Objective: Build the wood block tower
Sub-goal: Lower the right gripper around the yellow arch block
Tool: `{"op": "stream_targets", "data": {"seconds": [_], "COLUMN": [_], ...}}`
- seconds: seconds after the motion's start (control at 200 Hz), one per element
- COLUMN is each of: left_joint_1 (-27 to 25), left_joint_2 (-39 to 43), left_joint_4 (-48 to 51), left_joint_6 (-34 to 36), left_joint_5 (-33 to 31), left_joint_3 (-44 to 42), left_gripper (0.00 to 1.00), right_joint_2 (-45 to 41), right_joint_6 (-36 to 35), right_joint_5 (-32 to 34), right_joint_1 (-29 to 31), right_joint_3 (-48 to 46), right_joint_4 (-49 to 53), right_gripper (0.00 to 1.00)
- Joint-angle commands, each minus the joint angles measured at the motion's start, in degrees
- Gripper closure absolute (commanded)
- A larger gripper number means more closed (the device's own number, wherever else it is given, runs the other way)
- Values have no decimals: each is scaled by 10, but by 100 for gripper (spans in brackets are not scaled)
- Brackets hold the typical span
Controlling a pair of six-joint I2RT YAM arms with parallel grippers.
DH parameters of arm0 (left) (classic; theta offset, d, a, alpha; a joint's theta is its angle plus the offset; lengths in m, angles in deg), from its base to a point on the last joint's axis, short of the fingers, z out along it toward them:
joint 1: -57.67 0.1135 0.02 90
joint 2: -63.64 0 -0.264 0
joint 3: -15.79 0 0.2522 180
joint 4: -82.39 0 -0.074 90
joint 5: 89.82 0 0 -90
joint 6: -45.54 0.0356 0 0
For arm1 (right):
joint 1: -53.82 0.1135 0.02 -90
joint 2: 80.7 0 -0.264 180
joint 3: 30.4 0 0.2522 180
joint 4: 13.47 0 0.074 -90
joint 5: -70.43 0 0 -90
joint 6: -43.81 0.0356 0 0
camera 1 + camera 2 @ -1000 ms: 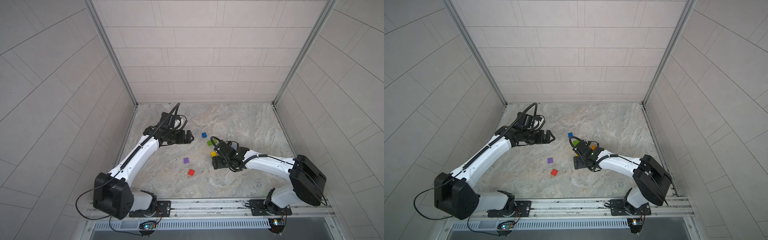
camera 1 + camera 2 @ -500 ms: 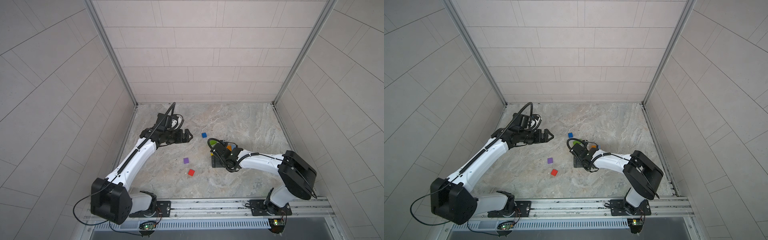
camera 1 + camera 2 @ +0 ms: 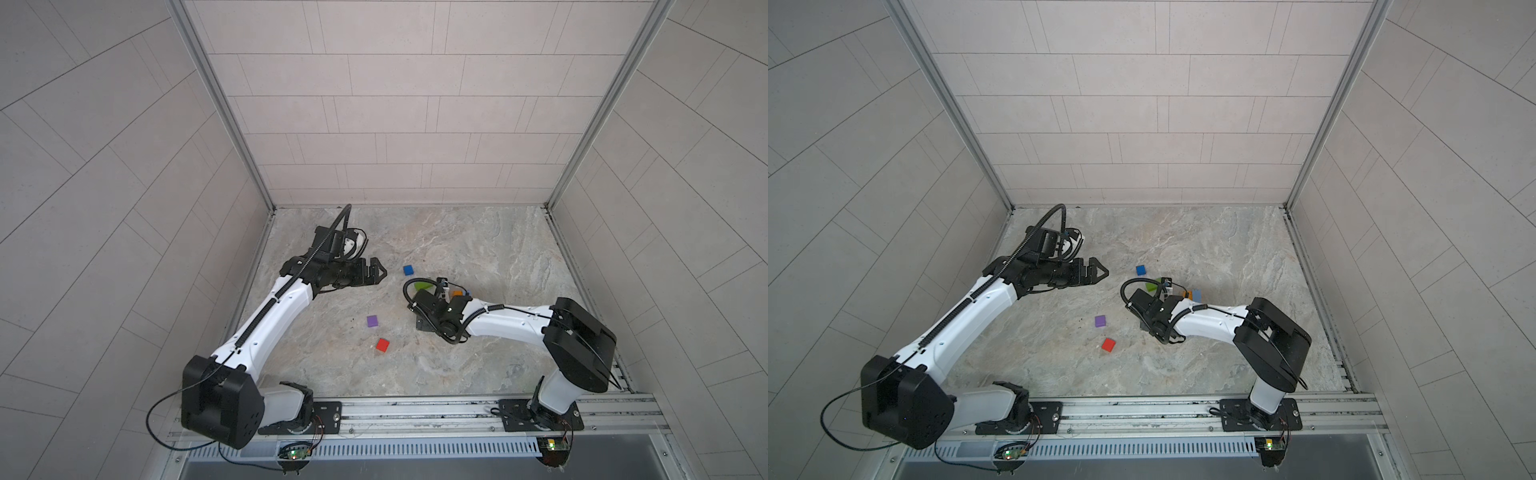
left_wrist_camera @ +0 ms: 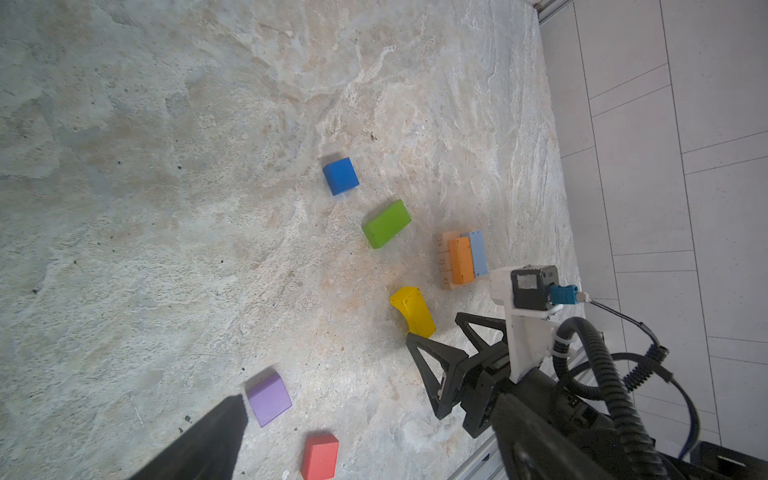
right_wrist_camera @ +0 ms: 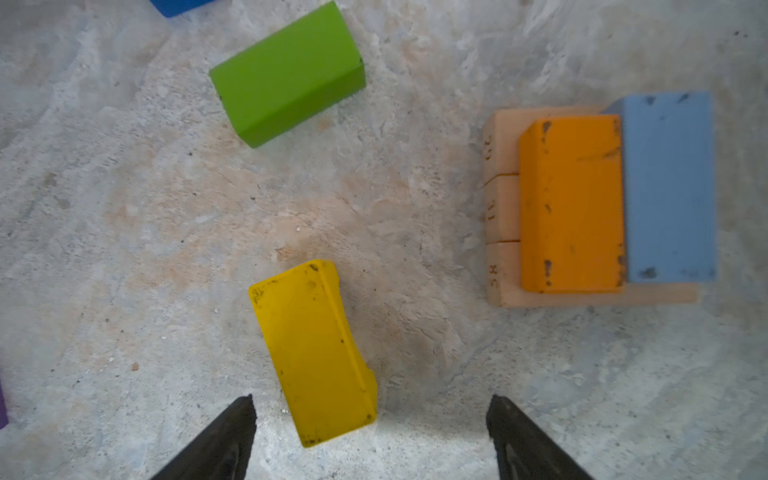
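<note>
Wood block tower point(image 5: 571, 203) stands unchanged; right fingers point(image 5: 224, 440), apart, have shifted over yellow bar point(image 5: 316, 353); left fingers point(image 4: 208, 440) stay apart.

Orange bar point(image 5: 571, 203) and light-blue bar point(image 5: 669, 187) rest atop tan bars point(image 5: 500, 208); yellow bar point(image 5: 313, 353), green bar point(image 5: 286, 75) loose.

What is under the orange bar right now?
Three plain tan bars lie side by side under the orange bar, with their numbered ends showing. The light-blue bar rests on them too. Their tops are mostly covered.
</note>
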Motion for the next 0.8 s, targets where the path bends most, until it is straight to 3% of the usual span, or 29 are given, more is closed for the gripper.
{"op": "stream_targets", "data": {"seconds": [0.0, 0.791], "left_joint_1": [3, 5], "left_joint_2": [14, 9], "left_joint_4": [-5, -5], "left_joint_6": [-2, -3], "left_joint_5": [5, 9], "left_joint_3": [-4, -5], "left_gripper": [0, 0], "right_joint_2": [-8, -46], "right_joint_6": [23, 3], "right_joint_5": [30, 62], "right_joint_1": [2, -7], "right_joint_3": [-5, -21], "right_joint_4": [31, 77], "right_gripper": [11, 11]}}
